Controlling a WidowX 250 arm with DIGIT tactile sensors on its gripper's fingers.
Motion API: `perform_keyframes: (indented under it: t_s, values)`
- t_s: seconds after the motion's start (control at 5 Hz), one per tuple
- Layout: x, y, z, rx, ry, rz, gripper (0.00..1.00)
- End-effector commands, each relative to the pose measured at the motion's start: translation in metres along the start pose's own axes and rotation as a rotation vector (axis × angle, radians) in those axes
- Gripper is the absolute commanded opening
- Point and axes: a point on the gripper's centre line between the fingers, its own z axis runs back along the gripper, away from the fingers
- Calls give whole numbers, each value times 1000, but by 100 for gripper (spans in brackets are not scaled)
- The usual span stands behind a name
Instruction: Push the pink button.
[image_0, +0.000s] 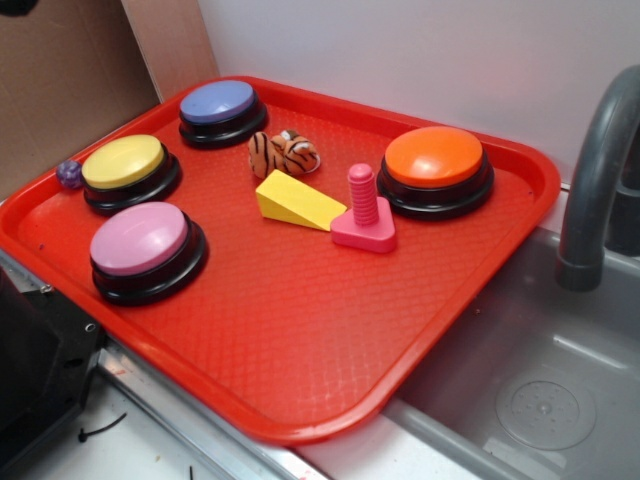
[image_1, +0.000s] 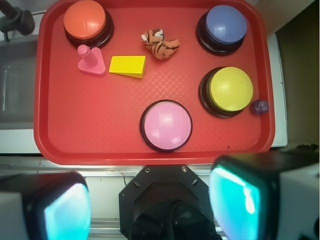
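Observation:
The pink button (image_0: 138, 238) (image_1: 166, 125) has a pale pink dome on a black round base. It stands near the front left of the red tray (image_0: 300, 340) (image_1: 90, 125). In the wrist view my gripper (image_1: 150, 205) hangs high above the tray's near edge, well back from the button. Its two fingers (image_1: 67, 210) with cyan pads stand far apart, open, with nothing between them. Below them I see the robot's black base (image_1: 165, 200). The gripper does not show in the exterior view.
On the tray also stand a yellow button (image_0: 123, 161), a blue-purple button (image_0: 218, 102), an orange button (image_0: 434, 157), a yellow wedge (image_0: 296, 200), a pink bolt (image_0: 363, 210) and a tiger toy (image_0: 283, 153). A small purple object (image_0: 69, 173) lies at the rim. A grey sink (image_0: 540, 380) and faucet (image_0: 590, 190) are to the right.

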Motion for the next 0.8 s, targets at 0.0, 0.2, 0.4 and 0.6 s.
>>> perform_keyframes:
  t_s: [0.0, 0.2, 0.4, 0.6]
  values:
    - [0, 0, 0, 0, 0, 0, 100]
    - [24, 17, -48, 126, 106, 35, 100]
    - [29, 34, -86, 154, 81, 56, 100]
    - [25, 58, -124, 157, 90, 56, 100]
